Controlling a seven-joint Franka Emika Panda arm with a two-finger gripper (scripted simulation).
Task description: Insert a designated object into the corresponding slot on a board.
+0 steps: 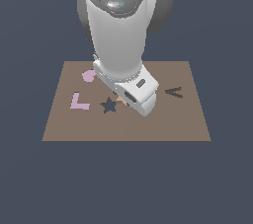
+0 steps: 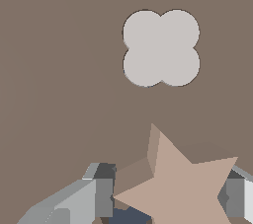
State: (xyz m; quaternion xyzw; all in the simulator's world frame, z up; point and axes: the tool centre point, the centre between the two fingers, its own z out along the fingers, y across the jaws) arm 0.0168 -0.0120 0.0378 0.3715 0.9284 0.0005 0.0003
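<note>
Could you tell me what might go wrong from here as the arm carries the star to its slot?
1. The tan star sits between the gripper fingers near its points, so it may twist or slip.
2. The star slot needs matching rotation; misaligned points could catch on the board.
3. In the exterior view the arm hides part of the star, so alignment is hard to judge there.

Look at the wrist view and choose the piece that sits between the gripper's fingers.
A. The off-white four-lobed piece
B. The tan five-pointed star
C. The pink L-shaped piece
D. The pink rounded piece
B. In the wrist view the tan star sits between the two grey fingers of the gripper, while the off-white four-lobed piece lies apart on the board.
</note>
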